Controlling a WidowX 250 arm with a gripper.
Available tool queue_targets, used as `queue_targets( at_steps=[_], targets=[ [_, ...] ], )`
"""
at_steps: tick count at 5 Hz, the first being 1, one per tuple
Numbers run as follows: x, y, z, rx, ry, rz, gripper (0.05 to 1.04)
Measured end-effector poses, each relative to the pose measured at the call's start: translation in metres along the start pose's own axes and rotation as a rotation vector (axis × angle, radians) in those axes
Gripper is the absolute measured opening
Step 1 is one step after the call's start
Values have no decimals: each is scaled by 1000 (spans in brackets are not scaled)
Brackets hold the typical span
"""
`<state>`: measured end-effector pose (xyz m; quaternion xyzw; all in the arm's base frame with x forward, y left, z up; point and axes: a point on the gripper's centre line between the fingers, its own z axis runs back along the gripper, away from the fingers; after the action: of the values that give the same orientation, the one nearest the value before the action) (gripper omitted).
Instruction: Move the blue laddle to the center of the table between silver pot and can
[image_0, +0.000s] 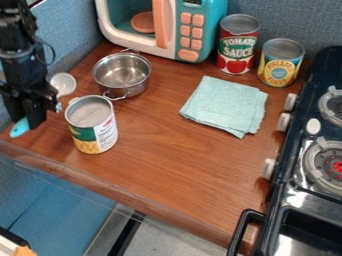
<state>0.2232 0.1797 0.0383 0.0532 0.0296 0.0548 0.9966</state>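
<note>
At the left edge, the black gripper (27, 119) hangs low over the table's left side, right at the blue ladle (20, 128). The ladle's blue handle end sticks out below and left of the gripper, and a pale round bowl (63, 84), apparently the ladle's, lies to the upper right of it. The gripper hides the middle of the handle. The silver pot (122, 75) stands right of the bowl. In front of the pot is a can (92, 125) with a green, white and yellow label, to the right of the gripper.
A toy microwave (163, 30) stands at the back. Beside it are a tomato sauce can (238, 45) and a pineapple can (280, 62). A folded teal cloth (224, 106) lies right of centre on the wooden table (167, 160). The black stove (287, 180) borders the right side.
</note>
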Motion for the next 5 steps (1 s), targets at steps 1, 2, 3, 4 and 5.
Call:
queue_targets(
  at_steps=[1, 2, 3, 4, 5],
  targets=[
    [-12, -21, -11, -37, 39, -65, 324],
    [-20, -45, 1, -61, 16, -127, 324],
    [-29, -71, 15, -97, -9, -181, 324],
    [-37, -104, 24, -122, -17, -210, 324],
    [-42, -134, 22, -124, 17, -168, 324]
  ],
)
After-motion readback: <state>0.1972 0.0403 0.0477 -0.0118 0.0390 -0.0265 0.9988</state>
